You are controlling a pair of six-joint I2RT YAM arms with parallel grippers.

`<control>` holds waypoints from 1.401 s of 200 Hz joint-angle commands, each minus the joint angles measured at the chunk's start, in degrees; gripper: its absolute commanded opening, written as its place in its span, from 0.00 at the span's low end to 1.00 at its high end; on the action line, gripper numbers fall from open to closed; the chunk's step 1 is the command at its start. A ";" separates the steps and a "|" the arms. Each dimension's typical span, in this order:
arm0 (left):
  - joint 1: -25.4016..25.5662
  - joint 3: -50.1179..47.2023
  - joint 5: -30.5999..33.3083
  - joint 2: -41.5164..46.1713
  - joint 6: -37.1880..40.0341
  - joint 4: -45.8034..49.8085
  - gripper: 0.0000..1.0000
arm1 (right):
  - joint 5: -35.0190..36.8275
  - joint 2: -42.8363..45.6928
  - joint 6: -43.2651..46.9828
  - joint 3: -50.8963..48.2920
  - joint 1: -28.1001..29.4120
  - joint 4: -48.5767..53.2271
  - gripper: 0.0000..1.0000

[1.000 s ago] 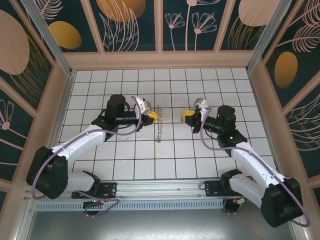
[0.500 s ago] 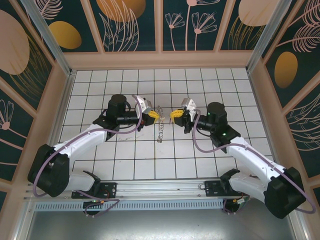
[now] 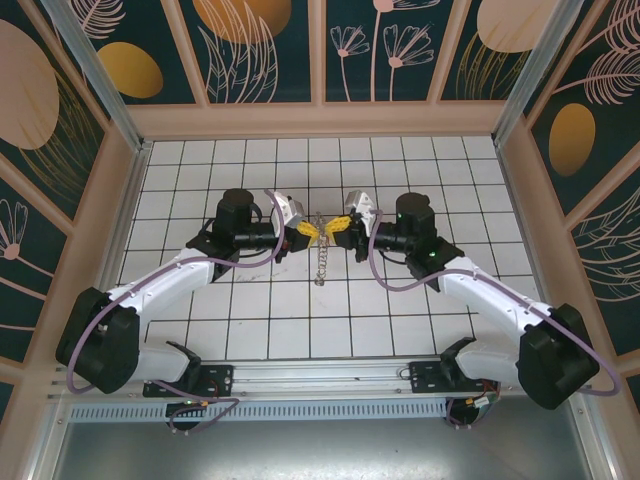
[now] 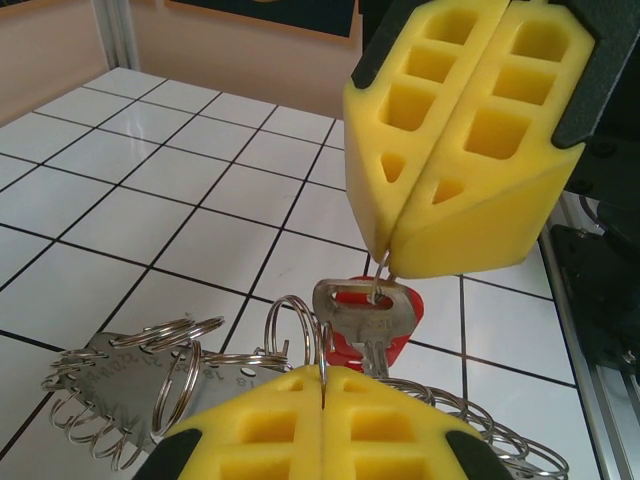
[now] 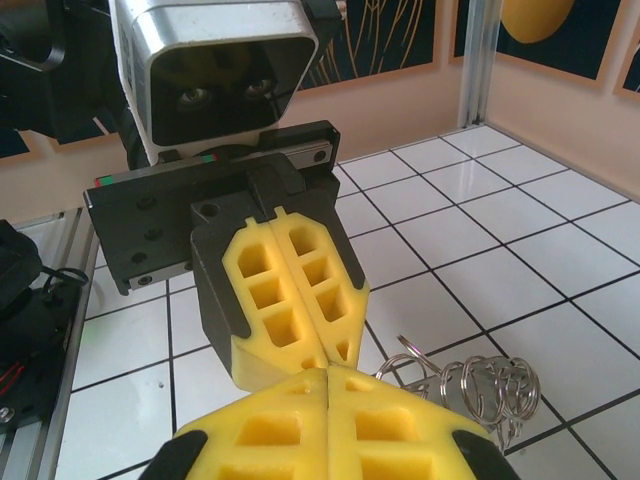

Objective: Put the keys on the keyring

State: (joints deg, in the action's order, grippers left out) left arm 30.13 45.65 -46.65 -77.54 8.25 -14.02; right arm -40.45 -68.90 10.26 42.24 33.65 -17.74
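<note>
Looking down from above: left gripper (image 3: 307,232) and right gripper (image 3: 338,223) meet tip to tip over white tiled table (image 3: 250,320); grey-brown band keyring fringed with small metal rings (image 3: 320,258) trails from their tips.

Left wrist: left gripper (image 4: 322,385) closed tight, pinching one fringe ring of keyring (image 4: 100,365). Right gripper (image 4: 385,262) clamped on thin wire loop (image 4: 380,285) carrying small silver key with red plastic tag (image 4: 365,318).

Right wrist: right gripper (image 5: 328,392) closed, nose to nose with left gripper (image 5: 318,348); keyring (image 5: 480,390) just beside.

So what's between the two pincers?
The red-tagged key, hanging from the right pincer above the left pincer gripping the keyring, in left wrist view.
</note>
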 commanded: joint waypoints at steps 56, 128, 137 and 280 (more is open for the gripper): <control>0.41 1.02 -1.97 -0.25 -0.57 -3.13 0.00 | -2.17 -3.22 1.88 4.28 1.32 0.17 0.00; 0.38 1.29 -1.78 0.09 -0.17 -3.07 0.00 | 4.69 -3.62 4.11 4.77 1.99 3.58 0.00; 0.39 1.29 -1.88 0.03 -0.17 -3.11 0.00 | 6.00 -3.37 4.48 4.44 2.03 3.67 0.00; 0.43 -0.03 -3.26 0.36 2.44 -5.74 0.00 | 11.15 -4.46 -3.59 6.18 1.58 9.65 0.03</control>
State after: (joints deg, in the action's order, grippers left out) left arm 29.95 45.63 -45.58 -77.71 9.17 -14.85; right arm -30.02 -72.27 9.43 46.28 35.83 -9.74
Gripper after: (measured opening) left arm 0.065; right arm 0.046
